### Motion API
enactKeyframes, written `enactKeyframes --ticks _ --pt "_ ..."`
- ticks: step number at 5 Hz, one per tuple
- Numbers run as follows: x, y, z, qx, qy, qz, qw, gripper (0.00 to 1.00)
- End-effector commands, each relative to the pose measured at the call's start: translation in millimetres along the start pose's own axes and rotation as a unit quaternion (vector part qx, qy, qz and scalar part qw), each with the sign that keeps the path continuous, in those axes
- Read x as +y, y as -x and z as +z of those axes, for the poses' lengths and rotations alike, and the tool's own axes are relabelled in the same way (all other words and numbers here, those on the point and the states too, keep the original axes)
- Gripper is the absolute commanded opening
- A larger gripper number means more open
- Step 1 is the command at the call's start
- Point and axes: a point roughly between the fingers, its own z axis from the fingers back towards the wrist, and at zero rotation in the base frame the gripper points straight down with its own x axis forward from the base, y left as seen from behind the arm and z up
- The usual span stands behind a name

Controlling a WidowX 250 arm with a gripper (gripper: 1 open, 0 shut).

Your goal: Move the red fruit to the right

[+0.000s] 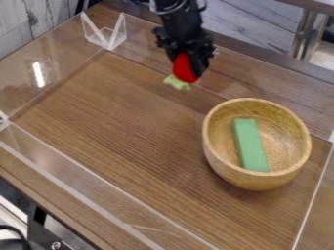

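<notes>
The red fruit (185,70), a small glossy strawberry with a light green cap at its lower end, hangs just above the wooden tabletop at the back centre. My black gripper (187,64) comes down on it from above and is shut on it, its fingers covering the fruit's upper part. The green cap pokes out below and to the left of the fingers. The fruit sits up and to the left of the wooden bowl.
A wooden bowl (222,156) at the right holds a flat green rectangular block (249,145). Clear acrylic walls (53,181) ring the wooden tabletop. A small clear stand (102,32) sits at the back left.
</notes>
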Motion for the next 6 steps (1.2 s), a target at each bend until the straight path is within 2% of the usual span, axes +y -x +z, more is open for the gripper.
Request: enactKeyframes --ticks 1,3,5,6 --pt "-28.4 -14.8 19.8 -0.033 -0.001 -0.027 0.9991 0.0" --pt "-39.4 -9.6 -7.7 -0.028 -0.001 -0.022 0.9994 0.0" --pt "-71.4 -6.1 -40.1 -0.028 -0.021 0.018 0.9992 0.0" --pt "-69.7 -2.2 -52.4 -0.025 -0.029 0.036 0.9986 0.0"
